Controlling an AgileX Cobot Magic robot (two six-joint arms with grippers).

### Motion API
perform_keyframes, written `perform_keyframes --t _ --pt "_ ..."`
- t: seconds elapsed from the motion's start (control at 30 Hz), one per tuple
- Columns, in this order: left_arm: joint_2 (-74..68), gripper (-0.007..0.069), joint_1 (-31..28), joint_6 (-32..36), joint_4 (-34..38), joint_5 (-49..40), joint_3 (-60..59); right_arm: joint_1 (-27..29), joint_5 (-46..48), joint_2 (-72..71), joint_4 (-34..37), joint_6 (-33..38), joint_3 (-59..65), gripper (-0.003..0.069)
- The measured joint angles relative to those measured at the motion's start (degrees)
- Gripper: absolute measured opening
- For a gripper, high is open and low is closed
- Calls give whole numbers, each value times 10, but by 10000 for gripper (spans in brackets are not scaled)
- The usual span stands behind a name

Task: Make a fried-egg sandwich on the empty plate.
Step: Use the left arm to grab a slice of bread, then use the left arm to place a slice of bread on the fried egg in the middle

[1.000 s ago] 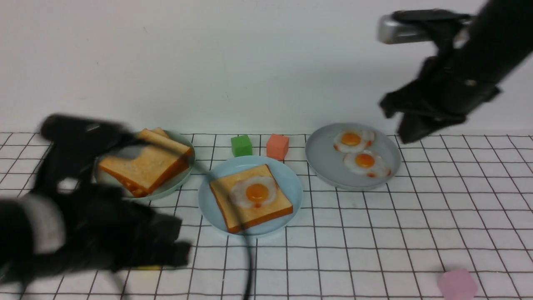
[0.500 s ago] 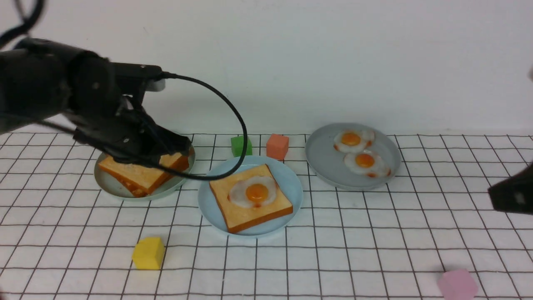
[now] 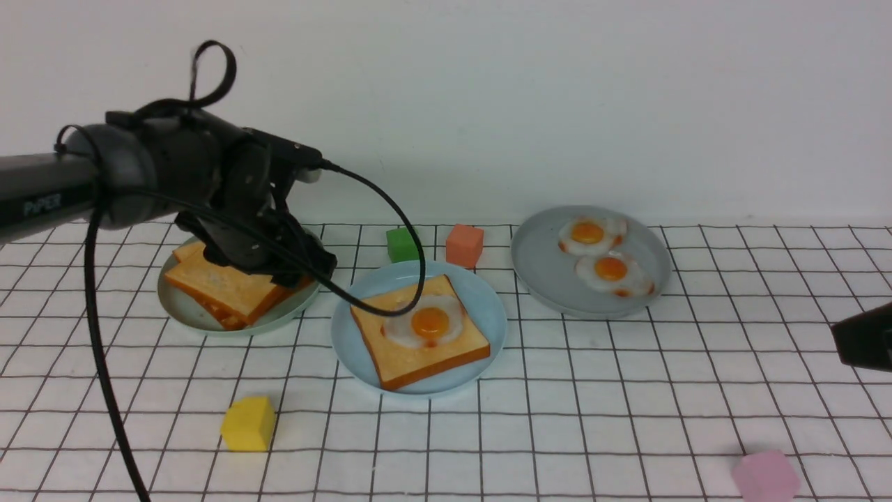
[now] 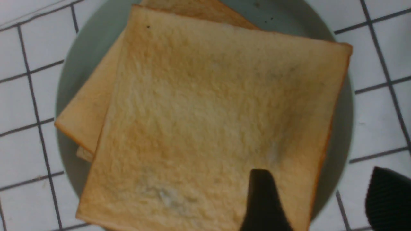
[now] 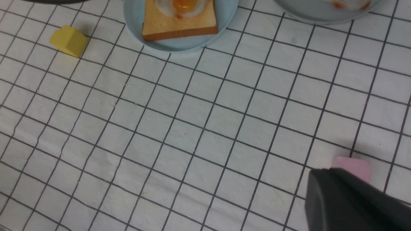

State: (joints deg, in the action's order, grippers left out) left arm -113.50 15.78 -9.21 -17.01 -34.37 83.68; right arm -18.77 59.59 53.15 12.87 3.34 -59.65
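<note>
While the glossy, big-yolked fried egg (image 3: 425, 324) lies on one golden square toast slice (image 3: 397, 362) on the round sky-blue plastic plate (image 3: 488, 307), mid-table, your left gripper (image 4: 319, 173) hangs, jaws wide, over the top slice (image 4: 208, 112) stacked on the dull grey-green plate (image 3: 181, 310). Next: pinch its edge, lift, cover the egg. Your arm's black cable (image 3: 390, 209) seems to droop across the egg; your right gripper (image 3: 858, 338), closed, waits aside.

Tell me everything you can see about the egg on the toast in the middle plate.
The egg is a glossy toy: irregular white, round orange yolk, browned spots at its near edge. It lies flat, yolk up, roughly centred on one toast slice on the light-blue plate. Only that slice touches it; no slice lies on top.
</note>
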Motion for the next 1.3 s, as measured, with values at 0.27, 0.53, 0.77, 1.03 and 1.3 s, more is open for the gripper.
perform_keyframes --t 0.27,0.53,0.77,1.03,1.3 --pt "-31 505 0 0 -74 16 1 0 0 0 0 0 0 20" --pt "-45 453 0 0 -89 18 3 0 0 0 0 10 0 23" --pt "-45 290 1 0 -90 13 5 0 0 0 0 14 0 28" --pt "3 83 2 0 -67 -20 5 0 1 0 0 15 0 31" --pt "96 64 20 0 -53 -42 5 0 2 0 2 15 0 36"
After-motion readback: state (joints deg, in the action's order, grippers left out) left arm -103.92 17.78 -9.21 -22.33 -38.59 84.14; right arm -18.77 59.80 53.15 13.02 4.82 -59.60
